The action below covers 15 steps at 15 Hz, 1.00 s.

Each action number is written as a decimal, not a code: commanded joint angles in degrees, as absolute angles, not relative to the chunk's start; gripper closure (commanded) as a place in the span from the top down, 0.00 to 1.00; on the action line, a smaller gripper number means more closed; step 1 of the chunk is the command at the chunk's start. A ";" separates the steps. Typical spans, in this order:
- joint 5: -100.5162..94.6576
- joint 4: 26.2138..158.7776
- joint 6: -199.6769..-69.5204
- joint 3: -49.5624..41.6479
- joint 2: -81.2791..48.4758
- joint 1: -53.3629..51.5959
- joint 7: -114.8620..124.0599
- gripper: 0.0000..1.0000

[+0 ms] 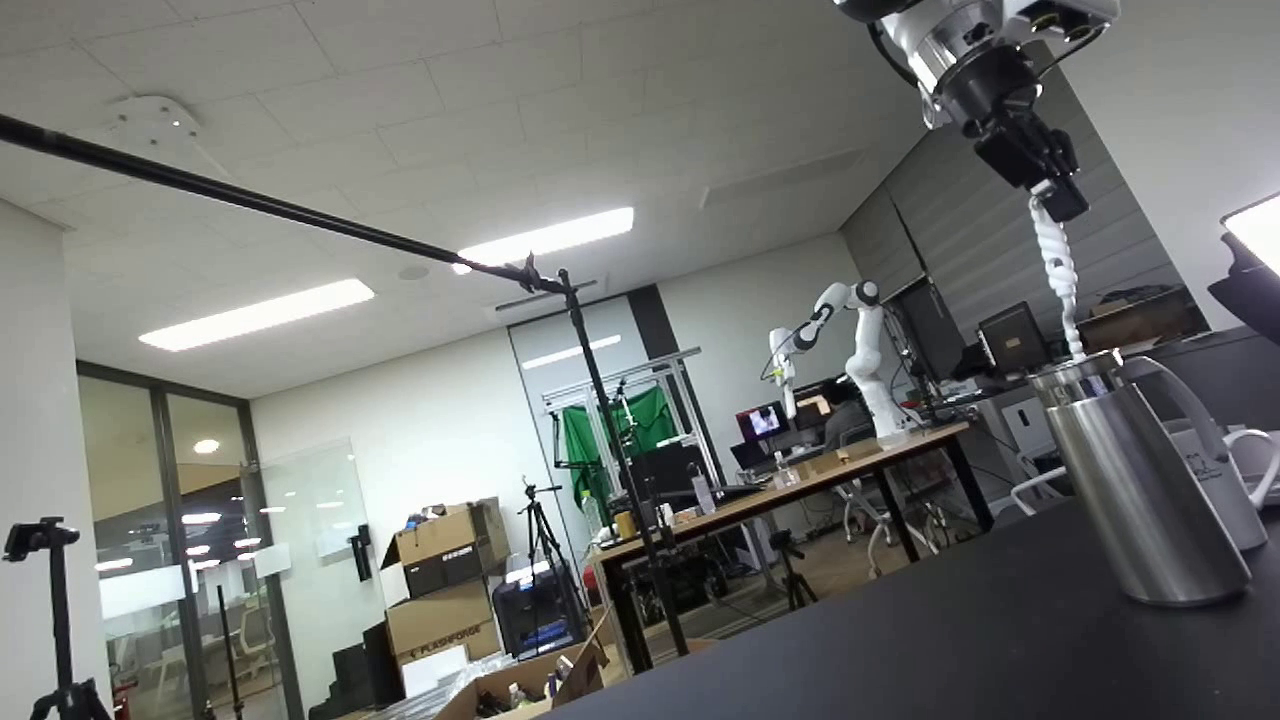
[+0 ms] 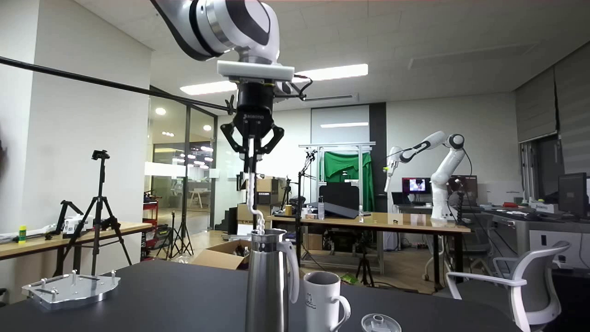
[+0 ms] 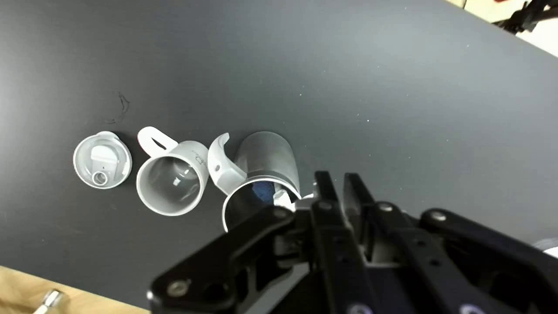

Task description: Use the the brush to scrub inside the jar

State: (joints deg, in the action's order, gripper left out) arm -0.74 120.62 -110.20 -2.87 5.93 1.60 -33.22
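Note:
The jar (image 2: 267, 290) is a tall brushed-metal cylinder with a grey handle. It stands upright on the dark table and also shows in an exterior view (image 1: 1150, 490) and the wrist view (image 3: 267, 150). The brush (image 2: 250, 191) is a white, twisted, bent stick whose lower end goes down through the jar's mouth. It also shows in an exterior view (image 1: 1055, 255). In the wrist view, a blue brush head (image 3: 263, 191) shows inside the jar. My gripper (image 2: 250, 166) is above the jar, shut on the brush's upper end. In the wrist view, the fingers (image 3: 341, 179) stand a narrow gap apart.
A white mug (image 2: 318, 299) stands close beside the jar on its handle side. A clear lid (image 3: 102, 161) lies beyond the mug. A metal plate with pegs (image 2: 71, 293) lies on the table. A black boom pole (image 1: 250, 200) crosses behind the arm.

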 commanded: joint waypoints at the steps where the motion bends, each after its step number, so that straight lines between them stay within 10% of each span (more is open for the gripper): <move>1: -0.55 114.86 -104.04 -3.39 5.64 1.28 -39.29 0.03; 15: 0.67 104.75 -94.86 -4.38 -0.26 2.40 -50.20 0.03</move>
State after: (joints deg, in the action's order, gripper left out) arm -0.61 108.32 -98.30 -3.58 3.85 1.77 -47.88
